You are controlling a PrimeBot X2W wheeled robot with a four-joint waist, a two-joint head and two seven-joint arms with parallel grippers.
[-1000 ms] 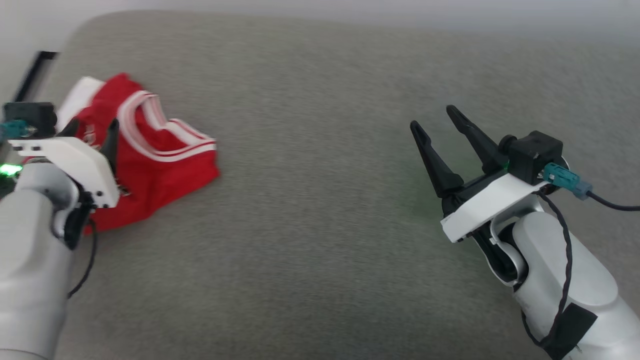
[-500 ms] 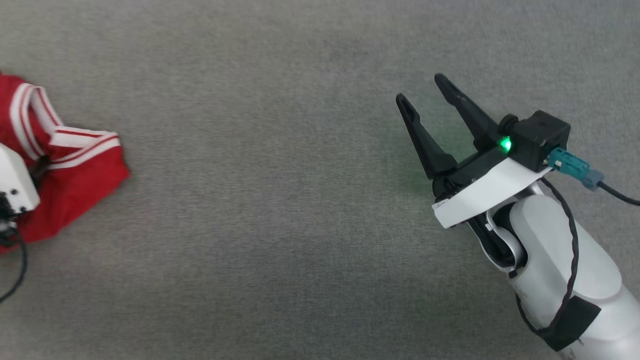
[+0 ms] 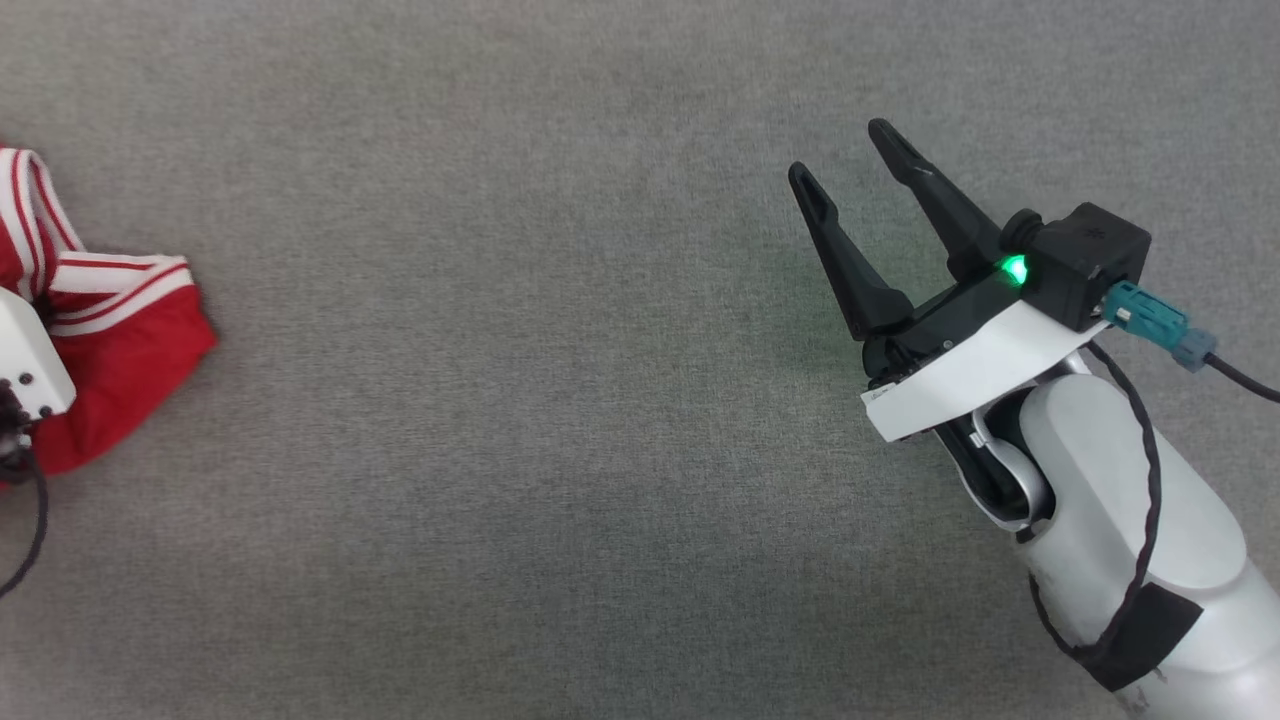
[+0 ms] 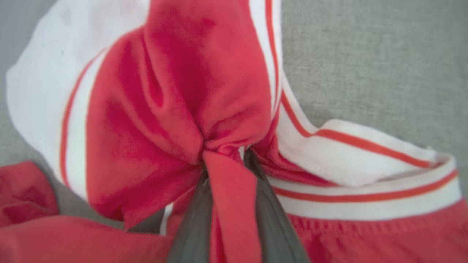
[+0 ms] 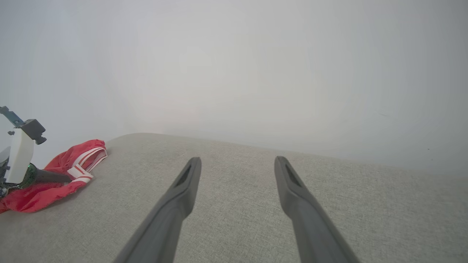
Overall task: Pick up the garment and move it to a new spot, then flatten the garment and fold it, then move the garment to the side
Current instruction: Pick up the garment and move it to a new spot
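Lying bunched on the grey fabric surface [image 3: 550,400], the garment [image 3: 120,330] is a red heap, and everything else is placed from it. At the garment's left side, in the left wrist view, a white sleeve [image 4: 40,84] edged with a thin red line spreads out. White-and-red striped trim [image 4: 365,197] loops away on the garment's right. None of the garment's visible folds carries readable writing.

The left gripper [image 4: 226,160] is in the garment's middle. Its two dark fingers [image 4: 272,223] are drawn narrow and pinch a ridge of red cloth between them, the fabric gathering into creases at the tips. In the head view its white mount plate [image 3: 28,360] overlaps the garment's near left part.

To the right of the garment lies a broad stretch of bare grey surface. Well apart from the garment, on that far right side, the right gripper [image 3: 840,152] hangs with its fingers spread wide and nothing between them. Their tips are angled toward the garment's side. A green light [image 3: 1015,268] glows at the finger base, beside a teal connector [image 3: 1150,322] with a black cable [image 3: 1240,385]. A tiny marking on its white plate [image 3: 970,375] is too small to read.

In the right wrist view the garment [image 5: 47,190] sits off to the left of the spread fingers, below a pale wall [image 5: 234,73].
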